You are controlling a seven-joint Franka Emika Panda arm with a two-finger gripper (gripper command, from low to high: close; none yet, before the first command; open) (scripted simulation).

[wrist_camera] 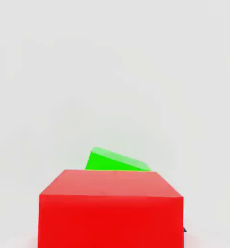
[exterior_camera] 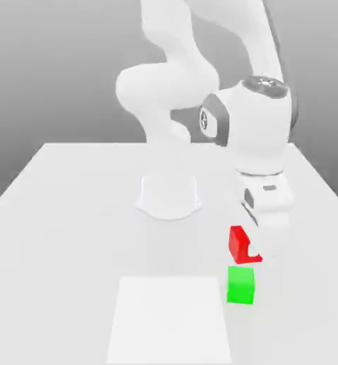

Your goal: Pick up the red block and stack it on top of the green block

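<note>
Red block (exterior_camera: 239, 244) hangs gripped in the closed gripper (exterior_camera: 244, 249), just above the green block (exterior_camera: 241, 285) near the table's (exterior_camera: 72, 214) front edge.

White table (exterior_camera: 72, 214), plain grey backdrop (exterior_camera: 50, 64)

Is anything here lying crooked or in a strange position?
Yes, slightly. The red block is held in the air by the end effector, just above the green block, which sits flat on the table. The red block looks a bit turned compared with the green one.
</note>
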